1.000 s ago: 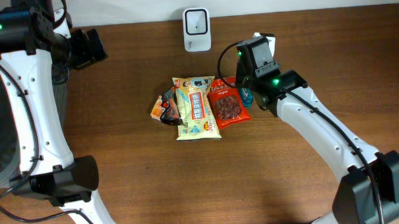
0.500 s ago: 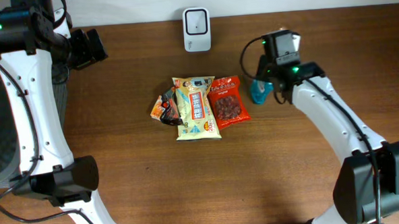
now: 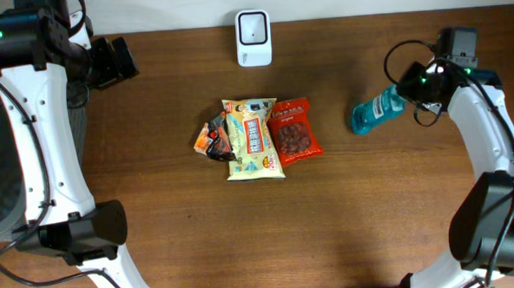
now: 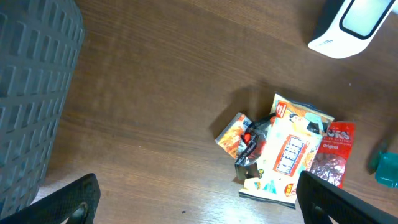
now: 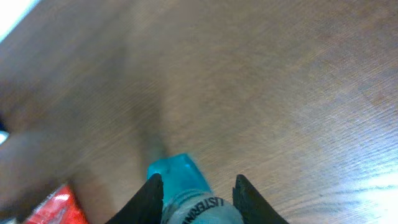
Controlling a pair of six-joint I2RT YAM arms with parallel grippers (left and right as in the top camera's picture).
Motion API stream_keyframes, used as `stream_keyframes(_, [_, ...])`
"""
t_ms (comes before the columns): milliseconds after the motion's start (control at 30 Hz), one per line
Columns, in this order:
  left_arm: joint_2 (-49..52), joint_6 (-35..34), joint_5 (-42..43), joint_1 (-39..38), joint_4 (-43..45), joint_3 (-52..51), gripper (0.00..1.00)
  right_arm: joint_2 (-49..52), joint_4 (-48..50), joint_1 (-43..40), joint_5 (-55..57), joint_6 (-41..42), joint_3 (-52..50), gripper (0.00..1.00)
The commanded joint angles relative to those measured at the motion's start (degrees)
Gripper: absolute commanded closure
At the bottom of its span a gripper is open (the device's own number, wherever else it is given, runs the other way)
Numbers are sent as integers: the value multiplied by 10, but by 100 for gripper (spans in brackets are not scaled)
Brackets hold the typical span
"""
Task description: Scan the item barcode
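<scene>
From overhead, the mouthwash bottle hangs tilted at about three o'clock from the snack pile, well apart from it. Its far end points toward eight o'clock. The right gripper has it by the end nearest the arm. The scanner stands at twelve o'clock from the pile, against the back edge of the table. The pile is a cream snack pack, a red snack pack touching it at three o'clock, and an orange packet at nine. The left gripper is parked at ten o'clock, far from all of it.

In the left wrist view, the left gripper is spread wide with nothing between its fingers. A grey basket fills the nine o'clock side. The scanner sits at one o'clock and the bottle just shows at four.

In the right wrist view, the right gripper is pinched on the bottle, one finger on each side of the printed label. A corner of the red snack pack shows at seven o'clock.

The bottle looks like smooth, rigid plastic, probably slippery, and if full of liquid its weight would pull the free end down (the tilt suggests as much). A hold across the flat label faces, near the middle, should turn less than one at the neck. The barcode cannot be seen in any view. The way to the scanner looks open across bare table at ten o'clock from the bottle. The snack pile lies just below that line, so a sagging bottle end could brush the red pack.
</scene>
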Motion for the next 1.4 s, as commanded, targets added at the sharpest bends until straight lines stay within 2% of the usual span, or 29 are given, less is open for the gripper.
stream_keyframes(0, [-3, 7, 6, 1, 0, 2, 1, 53, -37, -10, 74, -37, -42, 61])
stream_keyframes(200, [-3, 7, 6, 1, 0, 2, 1, 56, -31, -21, 77, -51, -51, 60])
stream_keyframes(267, [-3, 7, 6, 1, 0, 2, 1, 56, -42, -20, 56, -88, -40, 48])
stream_keyframes(400, [-3, 7, 6, 1, 0, 2, 1, 35, -221, -20, 15, -99, 97, 40])
stream_keyframes(467, [-3, 7, 6, 1, 0, 2, 1, 9, -292, -20, -15, -106, 125, 35])
stream_keyframes(533, [-3, 7, 6, 1, 0, 2, 1, -19, -373, -17, -25, -117, 115, 35])
stream_keyframes(633, [-3, 7, 6, 1, 0, 2, 1, -24, -456, 30, -36, -192, 51, 36])
stream_keyframes(733, [-3, 7, 6, 1, 0, 2, 1, -23, -414, 75, -27, -210, -20, 37])
stream_keyframes(833, [-3, 7, 6, 1, 0, 2, 1, -23, -312, 127, -8, -201, -97, 39])
stream_keyframes(900, [-3, 7, 6, 1, 0, 2, 1, -23, -285, 134, 79, -132, -113, 38])
stream_keyframes(967, [-3, 7, 6, 1, 0, 2, 1, -23, -283, 135, 127, -125, -117, 43])
stream_keyframes(1033, [-3, 7, 6, 1, 0, 2, 1, -22, -270, 135, 113, -125, -128, 50])
stream_keyframes(1200, [-3, 7, 5, 1, 0, 2, 1, -22, -205, 135, 83, -125, -197, 48])
stream_keyframes(1367, [-3, 7, 6, 1, 0, 2, 1, -22, -165, 135, 81, -139, -202, 45])
